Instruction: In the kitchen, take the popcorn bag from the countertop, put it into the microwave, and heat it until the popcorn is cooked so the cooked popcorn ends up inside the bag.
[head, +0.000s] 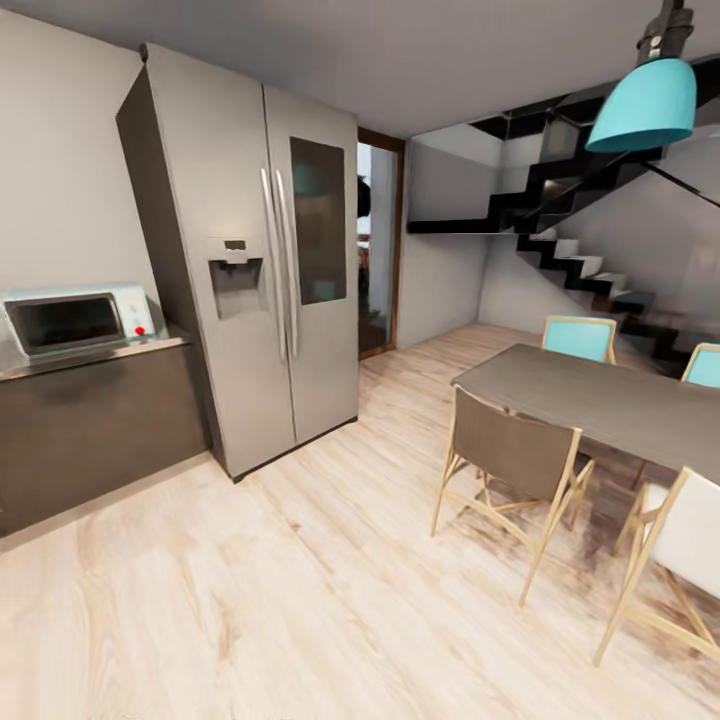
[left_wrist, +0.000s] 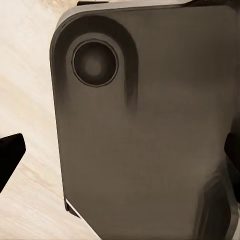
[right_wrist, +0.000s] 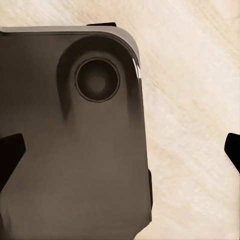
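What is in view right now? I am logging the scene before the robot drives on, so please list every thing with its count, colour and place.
Boxy pale blue-white microwave: one, on the counter, far left.
Pale grey countertop: one, over dark cabinets.
Tall steel double-door fridge: one, grey, right of the microwave.
Dark grey dining table: one, right side.
Wooden-legged chairs: four; one grey-brown, one white, two turquoise.
Turquoise pendant lamp: one, top right.
Black staircase: one, at the back.
Pale wood floor: throughout.
Robot's dark grey base: under both wrist cameras.
Left gripper, right gripper: black fingertips spread wide, empty.
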